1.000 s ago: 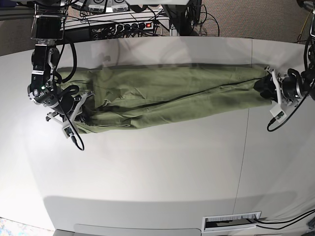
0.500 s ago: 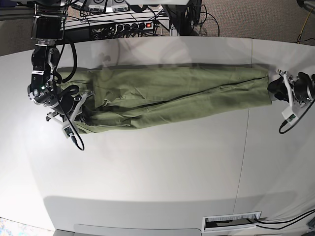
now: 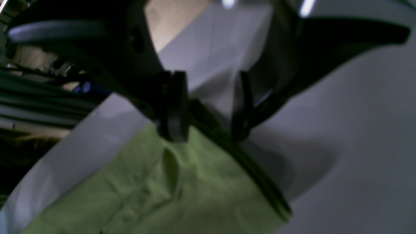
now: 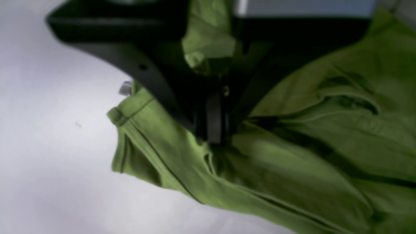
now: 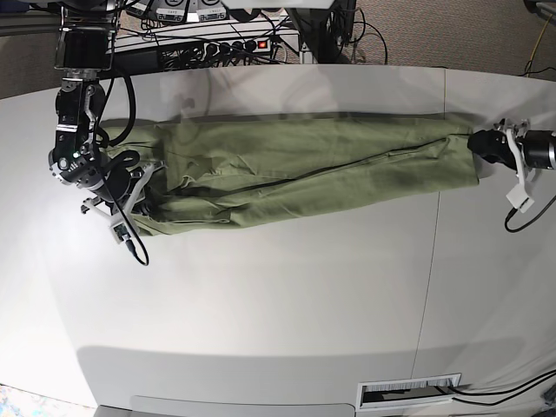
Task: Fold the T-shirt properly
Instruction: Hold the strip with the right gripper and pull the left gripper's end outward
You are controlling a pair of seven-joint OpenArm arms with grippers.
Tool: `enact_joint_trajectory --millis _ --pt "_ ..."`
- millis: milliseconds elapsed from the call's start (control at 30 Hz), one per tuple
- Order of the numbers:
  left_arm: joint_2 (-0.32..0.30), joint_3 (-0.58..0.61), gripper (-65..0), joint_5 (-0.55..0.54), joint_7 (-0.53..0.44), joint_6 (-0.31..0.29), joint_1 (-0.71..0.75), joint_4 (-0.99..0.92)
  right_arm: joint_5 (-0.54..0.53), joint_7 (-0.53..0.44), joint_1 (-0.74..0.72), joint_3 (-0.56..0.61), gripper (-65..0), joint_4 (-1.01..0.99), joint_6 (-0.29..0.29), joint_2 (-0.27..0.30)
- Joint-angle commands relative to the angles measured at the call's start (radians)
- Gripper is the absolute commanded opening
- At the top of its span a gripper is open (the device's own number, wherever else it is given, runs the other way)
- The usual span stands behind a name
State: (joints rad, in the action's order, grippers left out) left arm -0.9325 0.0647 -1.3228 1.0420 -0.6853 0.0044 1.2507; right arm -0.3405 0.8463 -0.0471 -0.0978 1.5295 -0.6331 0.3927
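The olive-green T-shirt [image 5: 304, 169] lies stretched in a long, narrow band across the white table [image 5: 261, 304]. My right gripper [image 5: 148, 196] is at its left end, shut on a bunch of fabric. In the right wrist view that gripper [image 4: 214, 130] pinches the cloth near a stitched hem [image 4: 130, 126]. My left gripper [image 5: 478, 143] stands open at the shirt's right end. In the left wrist view the gripper [image 3: 208, 109] has wide-apart pads [image 3: 177, 107] hovering over the shirt's corner [image 3: 182, 188], gripping nothing.
A power strip and cables [image 5: 226, 43] lie behind the table's back edge. A seam [image 5: 434, 226] runs down the table on the right. A slotted vent [image 5: 408, 391] sits at the front edge.
The left arm has drawn back to the right, away from the shirt's end, its jaws staying open. The shirt's right end lies flat. The right arm has not moved.
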Motion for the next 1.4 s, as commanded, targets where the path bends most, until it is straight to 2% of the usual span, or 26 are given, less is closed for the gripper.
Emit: enact_joint_trajectory --millis 0,100,167,667,767,867,967,1133,1233,1300,1367 --pt "-0.020 -0.010 -40.9 -0.042 -0.005 0.004 -0.024 -0.002 -0.015 -0.014 -0.019 -0.006 -65.0 0.013 -0.002 0.014" --pt "0.008 -0.010 -40.9 -0.083 0.013 0.003 -0.044 -0.040 -0.026 -0.008 -0.019 -0.006 -65.0 0.013 -0.002 0.014" --pt "0.027 -0.010 -40.9 -0.084 0.022 -0.013 -0.053 -0.061 -0.026 -0.005 -0.019 -0.006 -65.0 0.013 -0.002 0.014" --pt "0.110 -0.010 -41.0 -0.084 0.032 -0.013 -0.055 -0.132 -0.029 -0.005 -0.019 -0.006 -65.0 0.013 -0.002 0.014" --pt "0.138 -0.010 -44.6 -0.076 0.031 -0.013 -0.055 -0.132 -0.029 -0.005 -0.019 -0.006 -65.0 0.013 -0.002 0.014" --pt "0.157 -0.010 -51.7 -0.076 0.032 -0.013 -0.055 -0.132 -0.030 -0.005 -0.019 -0.006 -65.0 0.013 -0.002 0.014" --pt "0.159 -0.010 -64.9 -0.077 0.031 -0.013 -0.058 -0.132 -0.030 -0.005 -0.019 -0.006 -65.0 0.013 -0.002 0.014" --pt "0.140 -0.010 -65.0 -0.078 0.035 -0.013 -0.089 -0.131 -0.029 -0.005 -0.019 -0.006 -65.0 0.013 -0.002 0.014" --pt "0.114 -0.010 -65.0 -0.114 0.043 -0.013 -0.112 -0.130 -0.031 0.001 -0.019 -0.006 -65.0 0.013 -0.002 0.014" --pt "0.097 -0.010 -65.0 -0.161 0.087 -0.013 -0.130 -0.130 -0.040 0.015 -0.019 -0.006 -65.0 0.013 -0.002 0.012" --pt "0.080 -0.010 -65.0 -0.161 0.132 -0.013 -0.141 -0.129 -0.040 0.026 -0.019 -0.006 -65.0 0.013 -0.003 -0.001"
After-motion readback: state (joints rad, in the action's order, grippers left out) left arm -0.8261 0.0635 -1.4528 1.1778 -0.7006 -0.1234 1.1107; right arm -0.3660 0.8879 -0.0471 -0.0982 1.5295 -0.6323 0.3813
